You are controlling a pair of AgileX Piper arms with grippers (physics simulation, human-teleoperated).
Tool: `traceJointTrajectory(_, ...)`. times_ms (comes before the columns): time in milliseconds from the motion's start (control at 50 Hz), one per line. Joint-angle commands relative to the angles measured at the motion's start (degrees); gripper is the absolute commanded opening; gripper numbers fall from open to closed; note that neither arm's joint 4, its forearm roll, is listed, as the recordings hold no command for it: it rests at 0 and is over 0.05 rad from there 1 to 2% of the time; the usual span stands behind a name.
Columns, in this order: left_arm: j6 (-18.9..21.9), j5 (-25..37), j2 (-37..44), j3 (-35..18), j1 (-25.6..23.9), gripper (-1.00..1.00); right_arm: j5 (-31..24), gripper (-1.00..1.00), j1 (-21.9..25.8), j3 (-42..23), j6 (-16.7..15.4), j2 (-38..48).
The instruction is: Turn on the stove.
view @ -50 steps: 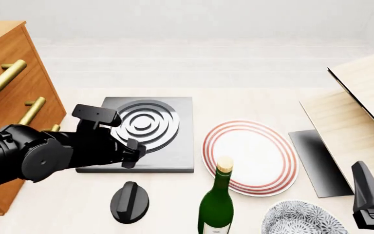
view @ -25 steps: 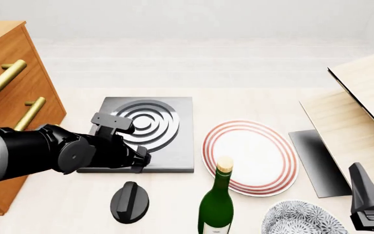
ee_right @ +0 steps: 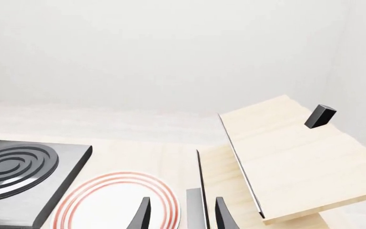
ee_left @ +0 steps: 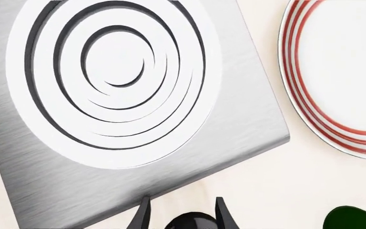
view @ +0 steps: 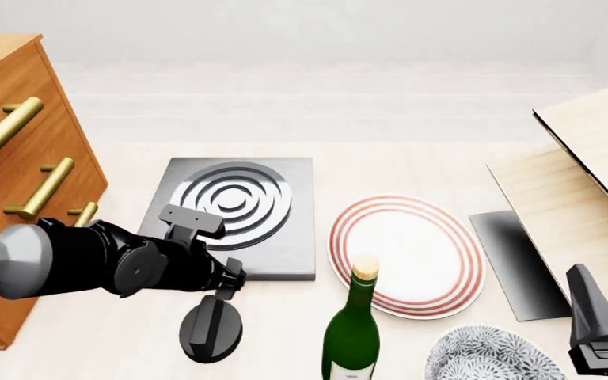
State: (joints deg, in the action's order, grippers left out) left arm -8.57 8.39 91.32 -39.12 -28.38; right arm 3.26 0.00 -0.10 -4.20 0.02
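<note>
The left gripper (view: pixel 222 286) hangs with its fingers spread, directly over the top end of the black oval knob (view: pixel 212 328), which lies near the table's front edge, just in front of the stove slab. In the left wrist view the fingertips (ee_left: pixel 143 217) straddle the knob's dark ridge (ee_left: pixel 192 222) without visibly touching it. The stove (view: pixel 243 214), dark grey with concentric burner rings, sits left of centre on the table (view: pixel 410 170), beside the red-ringed plate (view: pixel 408 253). A green wine bottle (view: pixel 351 328) stands by the front edge. The right gripper (ee_right: pixel 181 214) is spread too, holding nothing, low at the table's front right corner
</note>
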Motion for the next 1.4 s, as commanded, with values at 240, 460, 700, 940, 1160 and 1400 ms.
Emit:
traceJointTrajectory(240, 3.74, -1.39, 0.63, 2.6, 2.79, 1.0, -1.37, 1.0, -0.03, -1.54, -0.37, 0.02)
traceJointTrajectory(460, 5.41, -2.68, 0.6, 4.12, 3.45, 1.0, -0.85, 1.0, -0.34, -0.93, -0.14, 0.0)
traceJointTrajectory(700, 5.67, -3.37, -1.4, 6.85, 2.76, 1.0, -0.26, 1.0, -0.15, -0.21, -0.25, 0.0)
traceJointTrajectory(940, 6.31, -4.72, -3.18, 9.78, 3.26, 1.0, -0.33, 1.0, -0.17, -0.21, -0.13, 0.0)
traceJointTrajectory(1160, 7.34, -4.22, -5.7, 11.23, 3.82, 1.0, -0.29, 1.0, -0.2, -0.16, -0.1, 0.0)
traceJointTrajectory(1400, 10.53, -2.14, -11.63, 13.19, 5.22, 1.0, -0.08, 1.0, -0.14, 0.0, -0.04, 0.0)
